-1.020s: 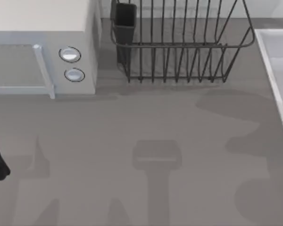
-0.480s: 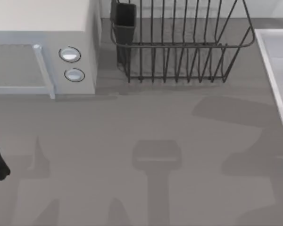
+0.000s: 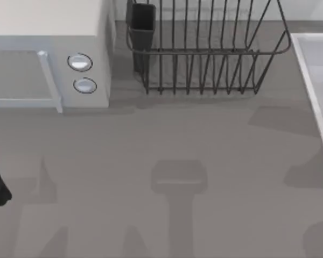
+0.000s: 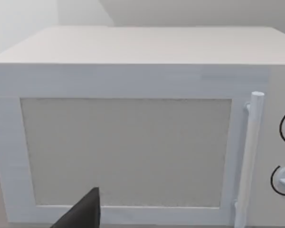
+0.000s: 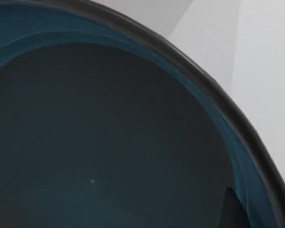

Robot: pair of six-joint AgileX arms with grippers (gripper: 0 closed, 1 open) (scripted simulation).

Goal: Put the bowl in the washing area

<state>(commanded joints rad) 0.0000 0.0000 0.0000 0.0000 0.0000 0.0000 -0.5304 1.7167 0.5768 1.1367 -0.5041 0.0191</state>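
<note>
Bowl (image 5: pixel 99 137) looms close under right wrist camera.

Under my right wrist, the bowl (image 5: pixel 99 142) looks smooth, glazed, faintly glossy. The dish rack (image 3: pixel 204 54) is dark wire; the table (image 3: pixel 151 140) matt grey.

Overhead view; close wrist views

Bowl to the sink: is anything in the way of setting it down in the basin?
Nothing visible. In the right wrist view the bowl sits close under the camera, with pale smooth surface beyond its rim. In the top view the visible strip of the washing area is bare, and the dish rack stands apart, to its left.
</note>
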